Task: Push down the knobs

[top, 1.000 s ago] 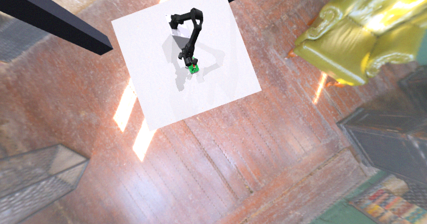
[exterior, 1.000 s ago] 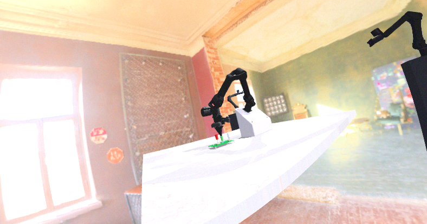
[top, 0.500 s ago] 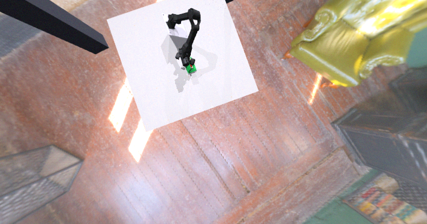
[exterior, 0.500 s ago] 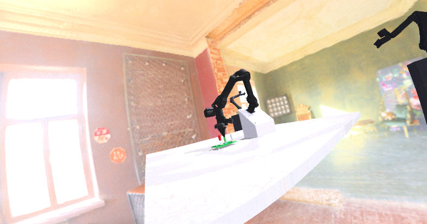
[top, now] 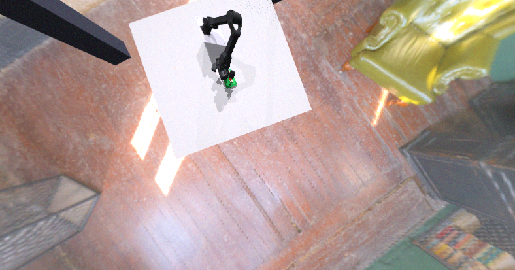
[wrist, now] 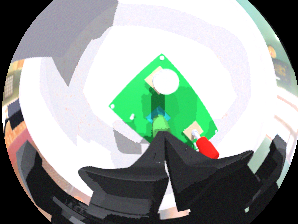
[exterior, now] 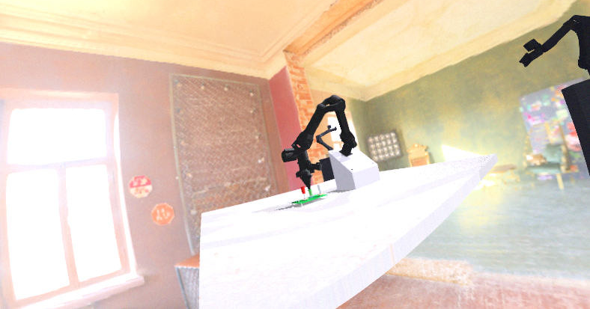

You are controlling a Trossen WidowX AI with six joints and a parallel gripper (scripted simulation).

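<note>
The green circuit board (top: 232,85) (exterior: 314,200) (wrist: 128,95) stands on the table. The red knob (exterior: 302,189) (wrist: 207,148) sits high, with pale shaft showing between it and its cream potentiometer (wrist: 192,131). The green knob (exterior: 311,191) (wrist: 160,123) is over the blue potentiometer (wrist: 152,118) and its top is lower than the red knob's. My gripper (exterior: 309,188) (wrist: 164,133) is shut and empty, pointing down, with its tips at the green knob's top. Whether they touch is unclear, and the fingers partly hide the knob's seating.
A round white top (wrist: 166,81) stands above another cream part (wrist: 154,77) at the board's far end in the wrist view. The red knob is close beside my fingers. The arm's pale base block (exterior: 358,173) stands behind the board on the white table (top: 259,99).
</note>
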